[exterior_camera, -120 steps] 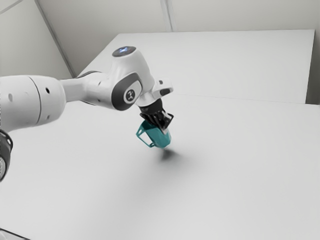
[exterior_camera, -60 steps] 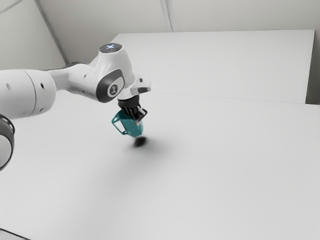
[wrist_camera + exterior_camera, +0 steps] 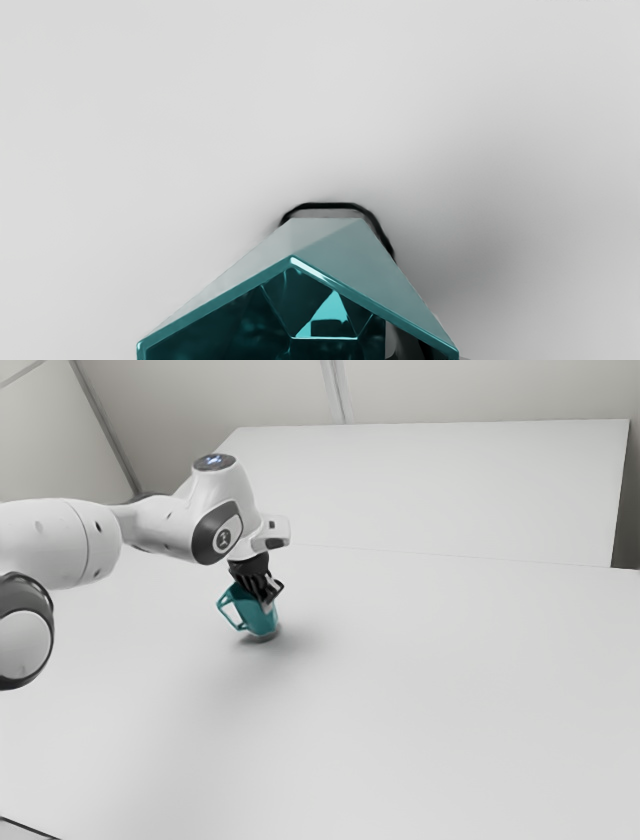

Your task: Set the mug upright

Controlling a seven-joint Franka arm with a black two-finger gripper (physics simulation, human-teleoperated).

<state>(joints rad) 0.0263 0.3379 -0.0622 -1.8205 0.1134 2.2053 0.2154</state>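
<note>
The teal faceted mug (image 3: 257,619) is at the table surface in the exterior view, mouth up and leaning slightly, its handle toward the exterior view's left. At its rim, the black gripper (image 3: 268,598) is shut on the mug's wall. From the wrist view I look over the rim into the dark inside of the mug (image 3: 320,305). Part of the gripper (image 3: 427,347) appears at the bottom edge, with a finger showing inside the rim; the rest is hidden by the mug. Whether the base rests fully flat cannot be told.
The white table (image 3: 430,700) extends around the mug. A pale raised panel or wall (image 3: 430,490) stands beyond it, and the arm reaches in from the exterior view's left above the surface.
My hand has carried the mug toward the exterior view's left and then down. The mug has turned closer to upright, and the gap between it and its shadow has closed.
</note>
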